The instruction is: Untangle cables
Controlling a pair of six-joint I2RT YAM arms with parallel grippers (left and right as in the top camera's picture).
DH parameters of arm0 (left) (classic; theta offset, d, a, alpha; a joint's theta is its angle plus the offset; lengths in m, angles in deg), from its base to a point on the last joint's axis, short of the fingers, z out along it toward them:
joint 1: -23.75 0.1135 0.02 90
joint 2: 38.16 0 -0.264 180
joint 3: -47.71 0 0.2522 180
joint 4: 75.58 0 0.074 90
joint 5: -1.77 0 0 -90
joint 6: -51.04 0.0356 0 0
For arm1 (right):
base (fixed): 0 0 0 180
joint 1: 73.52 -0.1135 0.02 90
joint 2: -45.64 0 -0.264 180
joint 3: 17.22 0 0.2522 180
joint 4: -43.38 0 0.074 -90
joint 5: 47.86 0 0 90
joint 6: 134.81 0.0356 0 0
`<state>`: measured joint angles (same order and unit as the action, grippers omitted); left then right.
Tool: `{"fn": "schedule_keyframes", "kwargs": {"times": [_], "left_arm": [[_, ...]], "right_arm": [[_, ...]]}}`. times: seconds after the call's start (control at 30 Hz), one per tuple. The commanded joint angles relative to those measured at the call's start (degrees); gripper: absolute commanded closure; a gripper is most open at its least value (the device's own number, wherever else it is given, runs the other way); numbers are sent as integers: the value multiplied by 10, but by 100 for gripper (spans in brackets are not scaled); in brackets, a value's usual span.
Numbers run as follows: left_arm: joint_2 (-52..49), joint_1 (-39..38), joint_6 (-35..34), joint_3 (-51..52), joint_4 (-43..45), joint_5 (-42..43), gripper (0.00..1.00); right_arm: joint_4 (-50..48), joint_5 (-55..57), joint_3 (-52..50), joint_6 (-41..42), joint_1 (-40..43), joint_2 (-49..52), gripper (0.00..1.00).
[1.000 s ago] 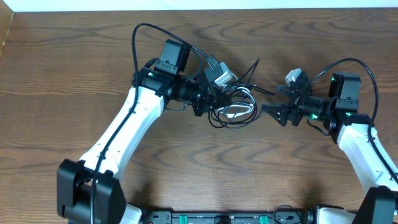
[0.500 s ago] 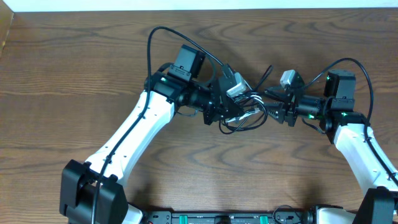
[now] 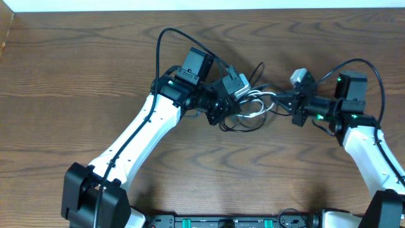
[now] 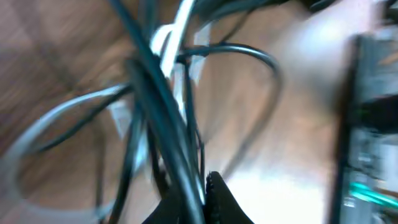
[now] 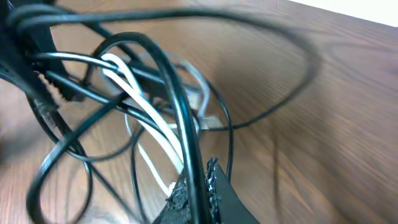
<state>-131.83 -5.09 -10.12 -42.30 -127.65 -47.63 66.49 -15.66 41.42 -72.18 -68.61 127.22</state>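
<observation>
Clenching tight, left fingers [image 4: 227, 205] and right fingers [image 5: 224, 202] each grip tangled black cables [image 3: 253, 109].

- From overhead I see a dark brown wooden table [image 3: 76, 69] filling almost the whole frame, its grain running left to right.
- A pale strip [image 3: 202, 4] runs along the top edge; I cannot tell whether it is wall or floor.
- In the left wrist view, light glares off the wood at lower right.
</observation>
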Motion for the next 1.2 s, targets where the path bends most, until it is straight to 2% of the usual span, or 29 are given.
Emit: {"fn": "schedule_keyframes", "kwargs": {"times": [0.0,0.03,0.07,0.1,0.13,0.2,0.27,0.43,0.63,0.73,0.83,0.87,0.9,0.93,0.97,1.0,1.17], "left_arm": [[6,0,-57,-1,-5,-200,91],[6,0,-68,-1,-5,-237,90],[6,0,-80,-1,-6,-276,77],[6,0,-89,-1,-7,-313,70],[6,0,-95,-1,-9,-342,64],[6,0,-106,-1,-14,-411,60],[6,0,-108,-1,-18,-445,45],[6,3,-108,-1,-25,-492,44],[6,14,-129,-1,-34,-470,45],[6,14,-129,-1,-38,-385,45],[6,14,-110,-1,-39,-281,35],[5,14,-99,-1,-39,-245,34],[5,14,-89,-1,-39,-216,32],[5,14,-78,-1,-41,-191,31],[5,14,-50,-1,-46,-150,31],[5,14,-38,-1,-49,-140,31],[4,14,-29,-1,-54,-138,31]], "right_arm": [[-2,44,1,45,40,-7,99],[-2,43,1,50,50,-7,99],[-2,43,1,53,59,-7,99],[-2,43,1,57,67,-7,99],[-2,44,1,60,75,-7,99],[-1,43,1,65,97,-7,99],[0,43,1,72,112,-7,99],[5,44,1,72,136,-7,99],[9,49,1,82,169,-7,99],[16,48,1,80,172,-7,99],[22,63,1,81,172,-7,99],[23,73,1,85,172,-7,96],[23,89,1,99,172,-7,83],[23,102,1,113,172,-7,64],[23,111,1,128,172,-7,16],[26,111,1,128,172,-7,1],[40,82,1,148,171,-7,1]]}}
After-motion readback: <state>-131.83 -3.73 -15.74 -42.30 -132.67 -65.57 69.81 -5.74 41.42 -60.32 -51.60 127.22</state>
